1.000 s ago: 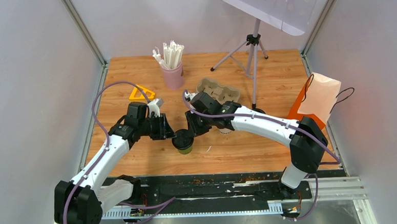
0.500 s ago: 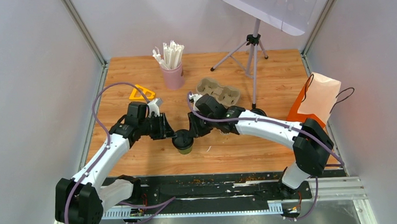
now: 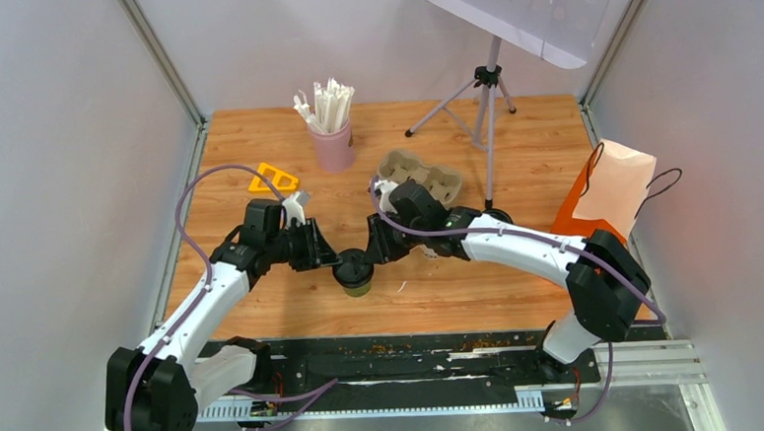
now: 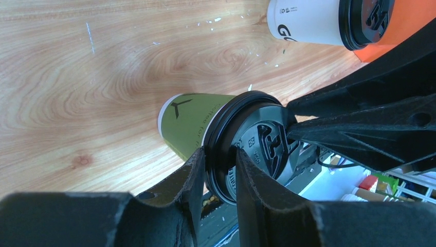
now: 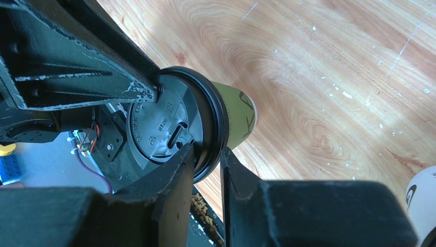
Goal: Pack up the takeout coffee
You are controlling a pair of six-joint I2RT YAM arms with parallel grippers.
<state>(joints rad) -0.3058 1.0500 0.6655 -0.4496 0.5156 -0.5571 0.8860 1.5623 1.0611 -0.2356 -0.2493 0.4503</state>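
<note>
on the speckled wooden table [image 3: 265, 311], between grey walls [image 3: 58, 144], the left gripper [image 4: 220, 157] pinches the lid rim of the olive-green cup [image 4: 193, 121] from its left. the cup stands upright, black lid up. the right gripper [image 5: 206, 154] pinches this rim from the right. further right, the whitish cup [image 4: 308, 20] shows a dark "g".

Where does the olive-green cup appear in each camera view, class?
Top external: olive-green cup at front centre, between left hand and right hand.
Left wrist: olive-green cup mid-frame, sideways in the picture, lid in the left hand.
Right wrist: olive-green cup mid-frame, lid in the right hand.
Shared landmark: its black lid, rim pinched from both sides.
</note>
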